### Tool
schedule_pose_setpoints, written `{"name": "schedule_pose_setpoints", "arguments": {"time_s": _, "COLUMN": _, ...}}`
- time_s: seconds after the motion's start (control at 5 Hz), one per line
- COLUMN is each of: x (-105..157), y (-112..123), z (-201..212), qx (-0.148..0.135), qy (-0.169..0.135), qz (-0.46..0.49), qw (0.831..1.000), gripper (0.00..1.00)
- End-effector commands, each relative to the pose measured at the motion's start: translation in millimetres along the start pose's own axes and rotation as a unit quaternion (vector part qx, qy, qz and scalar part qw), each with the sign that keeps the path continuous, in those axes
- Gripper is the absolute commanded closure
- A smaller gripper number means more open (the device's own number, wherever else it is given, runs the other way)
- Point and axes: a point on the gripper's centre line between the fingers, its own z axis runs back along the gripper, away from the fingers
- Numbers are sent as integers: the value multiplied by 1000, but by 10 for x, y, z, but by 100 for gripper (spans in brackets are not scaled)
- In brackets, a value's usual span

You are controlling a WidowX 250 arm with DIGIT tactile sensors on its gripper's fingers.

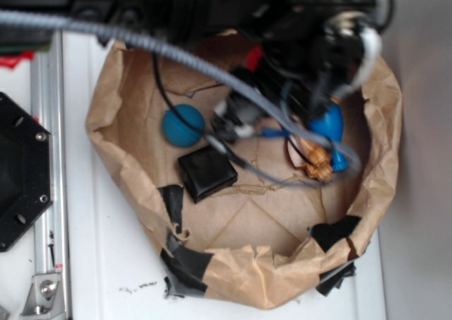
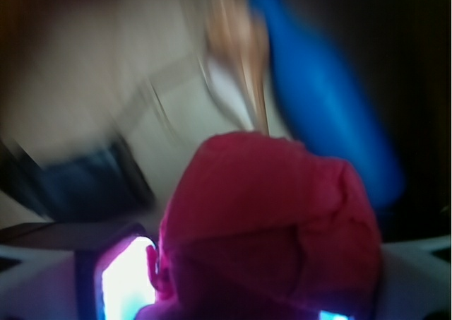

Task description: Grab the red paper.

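From my exterior feed, the arm reaches into the brown paper bag [image 1: 127,101] that sits open on the white tabletop [image 1: 106,263], and the claw [image 1: 272,76] hangs over the bag's far side. I catch only a sliver of the red paper [image 1: 254,57] there, tucked under the arm's dark body. My wrist feed is badly smeared, but the red paper [image 2: 272,228] fills its lower middle, right against the claw, so it looks pinched between the fingers, though I cannot be sure. In the bag lie a blue ball [image 1: 183,125] toward the left side, a black square block [image 1: 207,172] just nearer than it, and a blue bulb-shaped toy [image 1: 328,122] toward the right.
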Motion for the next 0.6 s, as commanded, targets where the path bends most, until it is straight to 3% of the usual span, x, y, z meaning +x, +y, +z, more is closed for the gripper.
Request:
{"name": "schedule_pose_setpoints", "arguments": {"time_s": 0.0, "x": 203, "y": -201, "z": 690, "qx": 8, "qy": -78, "qz": 90, "qw": 993, "gripper": 100}}
{"name": "schedule_pose_setpoints", "arguments": {"time_s": 0.2, "x": 258, "y": -308, "z": 647, "qx": 25, "qy": -108, "qz": 68, "qw": 992, "gripper": 100}}
{"name": "schedule_pose_setpoints", "arguments": {"time_s": 0.4, "x": 276, "y": -346, "z": 605, "qx": 32, "qy": -118, "qz": 48, "qw": 991, "gripper": 100}}
